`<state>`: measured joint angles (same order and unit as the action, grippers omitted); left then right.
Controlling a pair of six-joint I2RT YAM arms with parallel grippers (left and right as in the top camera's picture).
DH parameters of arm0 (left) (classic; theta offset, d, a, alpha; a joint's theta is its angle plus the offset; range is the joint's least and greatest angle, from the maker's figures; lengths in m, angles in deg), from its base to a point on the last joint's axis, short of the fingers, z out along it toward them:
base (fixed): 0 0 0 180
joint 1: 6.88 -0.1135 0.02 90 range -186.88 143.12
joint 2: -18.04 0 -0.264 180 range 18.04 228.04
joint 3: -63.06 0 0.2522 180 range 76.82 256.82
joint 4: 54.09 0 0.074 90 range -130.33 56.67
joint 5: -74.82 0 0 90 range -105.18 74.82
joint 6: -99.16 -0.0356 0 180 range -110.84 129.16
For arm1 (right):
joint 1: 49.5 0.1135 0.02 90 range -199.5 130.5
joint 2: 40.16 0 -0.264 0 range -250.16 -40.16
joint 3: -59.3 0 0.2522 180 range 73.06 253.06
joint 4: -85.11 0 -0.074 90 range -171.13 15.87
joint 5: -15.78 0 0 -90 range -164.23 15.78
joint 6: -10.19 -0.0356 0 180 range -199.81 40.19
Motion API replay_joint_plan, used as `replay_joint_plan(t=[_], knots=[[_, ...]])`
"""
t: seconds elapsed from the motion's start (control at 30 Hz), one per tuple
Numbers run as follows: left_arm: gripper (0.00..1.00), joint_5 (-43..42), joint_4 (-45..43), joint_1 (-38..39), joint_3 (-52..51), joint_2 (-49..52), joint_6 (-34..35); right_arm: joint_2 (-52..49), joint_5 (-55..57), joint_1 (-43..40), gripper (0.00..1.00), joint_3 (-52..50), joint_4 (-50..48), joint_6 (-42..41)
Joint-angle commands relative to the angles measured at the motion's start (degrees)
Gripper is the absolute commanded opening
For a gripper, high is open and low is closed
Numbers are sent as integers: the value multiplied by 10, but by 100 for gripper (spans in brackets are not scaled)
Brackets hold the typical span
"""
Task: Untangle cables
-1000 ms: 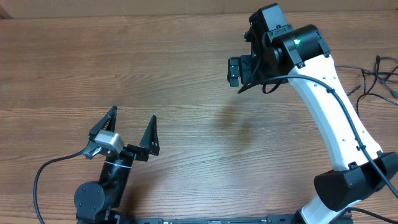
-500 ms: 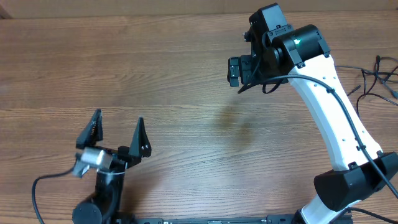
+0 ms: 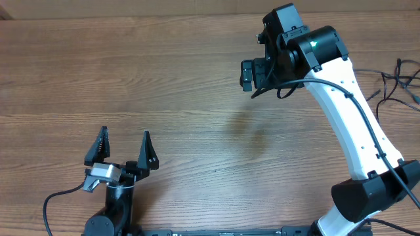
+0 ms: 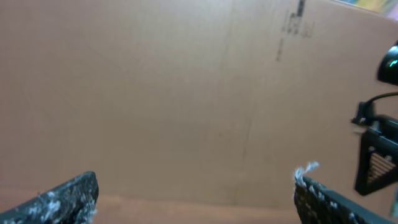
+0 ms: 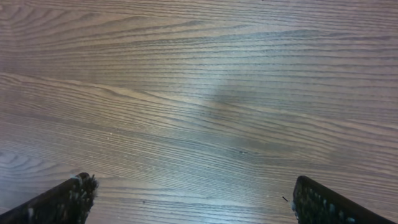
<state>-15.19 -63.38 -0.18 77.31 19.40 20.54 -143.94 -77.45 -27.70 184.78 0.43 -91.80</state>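
The cables [image 3: 401,78] lie as a loose cluster of thin black cords at the far right edge of the table [image 3: 164,78], right beside the right arm. Only the overhead view shows them.

The right pincer [image 3: 261,75] hangs over the far middle of the table, pointing down. Its own wrist view shows its fingers [image 5: 59,200] spread wide over bare wood grain, holding nothing.

The left pincer [image 3: 123,136] sits near the front left edge, jaws spread and empty. Its wrist view is blurred and looks level across the table at a plain brown wall [image 4: 155,93]. Its fingertips [image 4: 68,196] show at the bottom corners, and part of the right arm is at the right edge.
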Motion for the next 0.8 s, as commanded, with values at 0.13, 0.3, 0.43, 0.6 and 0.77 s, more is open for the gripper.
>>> replay_joint_plan(t=[0.13, 0.3, 0.43, 0.6, 0.77], knots=[[99, 47, 114, -4, -2, -12, -11, 0, -5, 3, 100, -3, -3, -4], [100, 67, 225, -4, -2, -12, -6, 0, -5, 3, 100, -3, -3, -4], [100, 64, 271, -7, -2, -12, -9, 0, -5, 3, 100, -3, -3, -4], [100, 58, 272, -19, -2, -12, -9, 0, -5, 3, 100, -3, -3, -4], [100, 38, 273, -19, -2, -12, -9, 0, -5, 3, 100, -3, -3, -4]])
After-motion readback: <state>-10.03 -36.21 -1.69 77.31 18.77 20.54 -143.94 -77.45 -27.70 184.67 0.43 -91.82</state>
